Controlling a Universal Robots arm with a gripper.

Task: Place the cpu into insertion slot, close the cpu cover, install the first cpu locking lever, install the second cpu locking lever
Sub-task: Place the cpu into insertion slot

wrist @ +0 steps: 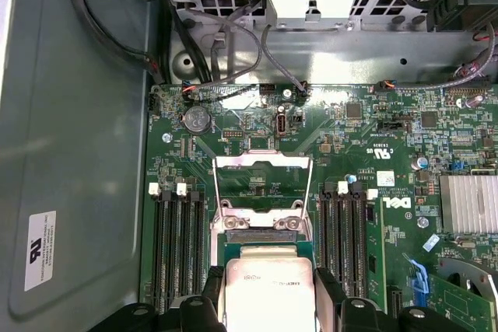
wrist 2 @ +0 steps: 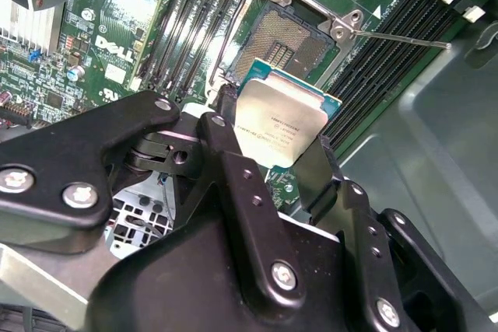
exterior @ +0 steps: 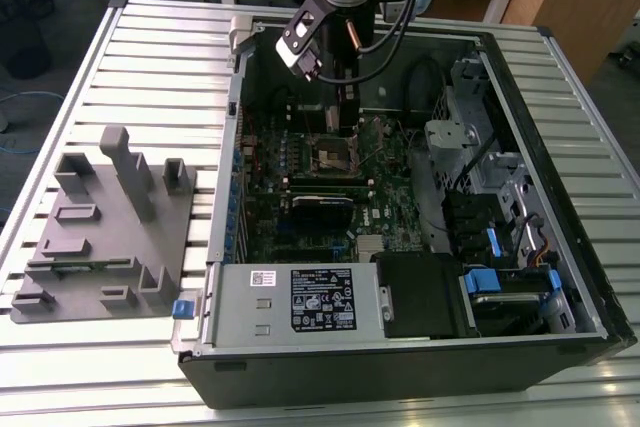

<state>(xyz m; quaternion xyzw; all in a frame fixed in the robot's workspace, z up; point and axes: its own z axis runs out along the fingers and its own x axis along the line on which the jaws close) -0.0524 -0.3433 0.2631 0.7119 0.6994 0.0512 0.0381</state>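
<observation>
My gripper (wrist 2: pixel 276 149) is shut on the cpu (wrist 2: pixel 282 124), a square chip with a dull grey metal top and a green rim, held by two opposite edges between the black fingers (wrist 2: pixel 226 141). The cpu (wrist: pixel 268 281) hangs just above the insertion slot (wrist 2: pixel 282 36), slightly off to one side, and it is tilted in the second wrist view. The slot's dark contact field is bare. The cpu cover (wrist: pixel 263 162) is swung open beyond the socket. A thin locking lever (wrist 2: pixel 401 37) sticks out sideways. In the exterior view the gripper (exterior: pixel 345 117) is inside the case above the slot (exterior: pixel 335 154).
Long black memory slots (wrist: pixel 177 246) flank the socket on both sides. A drive cage (exterior: pixel 455 137) and cables line the exterior view's right of the case. The power supply (exterior: pixel 300 302) sits at the front. A grey fixture (exterior: pixel 100 227) lies outside on the slatted table.
</observation>
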